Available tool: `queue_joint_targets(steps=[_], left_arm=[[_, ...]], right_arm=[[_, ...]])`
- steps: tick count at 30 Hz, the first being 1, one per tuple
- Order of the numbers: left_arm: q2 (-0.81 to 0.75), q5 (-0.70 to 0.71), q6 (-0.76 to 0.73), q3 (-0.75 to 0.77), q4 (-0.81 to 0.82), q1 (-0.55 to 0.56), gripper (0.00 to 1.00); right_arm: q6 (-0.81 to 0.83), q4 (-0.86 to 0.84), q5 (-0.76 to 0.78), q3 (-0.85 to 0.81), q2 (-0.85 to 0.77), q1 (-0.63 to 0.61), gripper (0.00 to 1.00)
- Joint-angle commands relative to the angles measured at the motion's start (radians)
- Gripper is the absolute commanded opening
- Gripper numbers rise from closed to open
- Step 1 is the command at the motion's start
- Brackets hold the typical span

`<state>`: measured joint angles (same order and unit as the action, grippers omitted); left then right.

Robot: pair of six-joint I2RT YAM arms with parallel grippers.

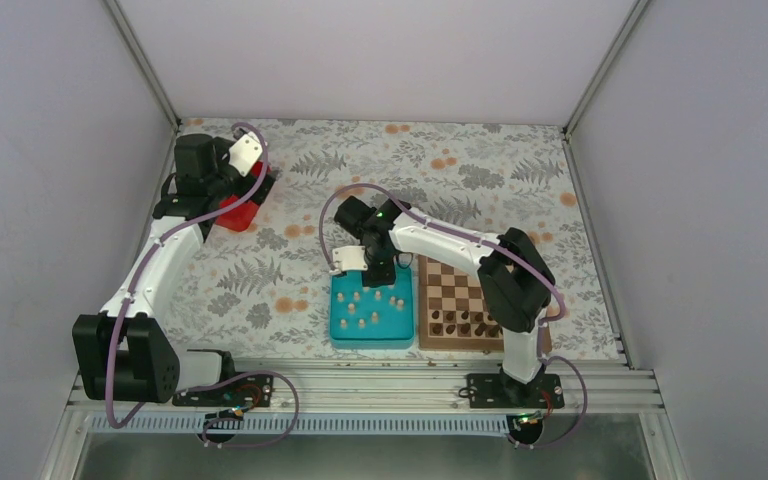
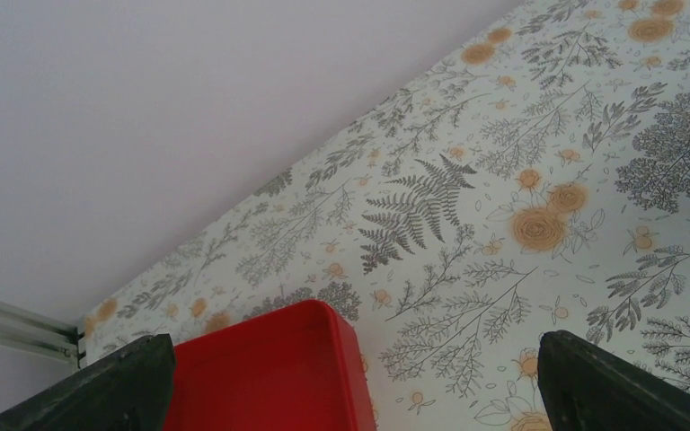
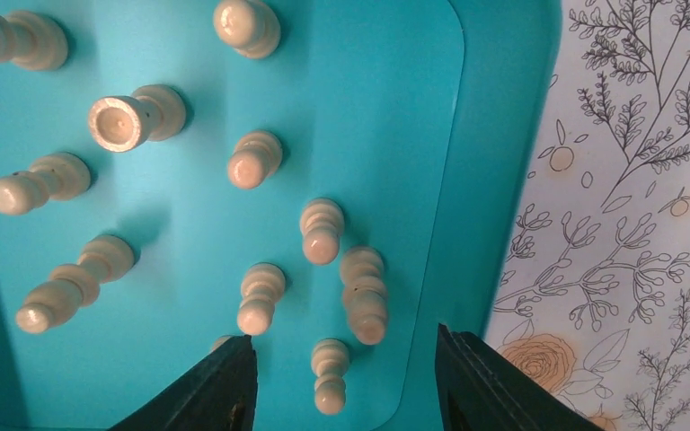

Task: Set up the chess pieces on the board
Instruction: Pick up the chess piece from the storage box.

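Several pale beige chess pieces [image 1: 370, 308] stand in a teal tray [image 1: 341, 332] left of the wooden chessboard [image 1: 457, 282]. My right gripper [image 1: 378, 272] hangs above the tray's far part. In the right wrist view it [image 3: 341, 377] is open and empty, with one pale pawn [image 3: 330, 373] standing between its fingertips [image 3: 225, 377] and more pale pieces [image 3: 322, 230] beyond on the teal tray [image 3: 494, 135]. Dark brown chessmen [image 1: 460, 322] stand along the board's near rows. My left gripper [image 1: 250, 185] is far off at the back left, open and empty in the left wrist view [image 2: 350, 377].
A red bin [image 1: 239, 212] sits under the left gripper at the back left; its corner shows in the left wrist view [image 2: 278, 368]. The table has a floral cloth [image 1: 440, 160]. White walls close in the sides and back. A metal rail [image 1: 360, 385] runs along the near edge.
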<state>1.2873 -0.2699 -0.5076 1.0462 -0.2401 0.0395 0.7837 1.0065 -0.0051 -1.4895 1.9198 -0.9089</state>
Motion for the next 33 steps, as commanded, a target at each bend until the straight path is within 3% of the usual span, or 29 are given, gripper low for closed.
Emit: queue_joint_targets(steps=[1, 22, 33], left_arm=[[-0.025, 0.001, 0.007, -0.013, 0.027, -0.003, 1.00], [-0.016, -0.014, 0.002, -0.005, 0.025, -0.004, 1.00], [-0.009, -0.013, 0.001, -0.001, 0.020, -0.004, 1.00]], right_arm=[[-0.007, -0.012, 0.006, 0.004, 0.031, -0.007, 0.51], [-0.022, -0.052, -0.003, 0.040, 0.046, -0.012, 0.47], [-0.025, -0.074, -0.007, 0.051, 0.056, -0.012, 0.29]])
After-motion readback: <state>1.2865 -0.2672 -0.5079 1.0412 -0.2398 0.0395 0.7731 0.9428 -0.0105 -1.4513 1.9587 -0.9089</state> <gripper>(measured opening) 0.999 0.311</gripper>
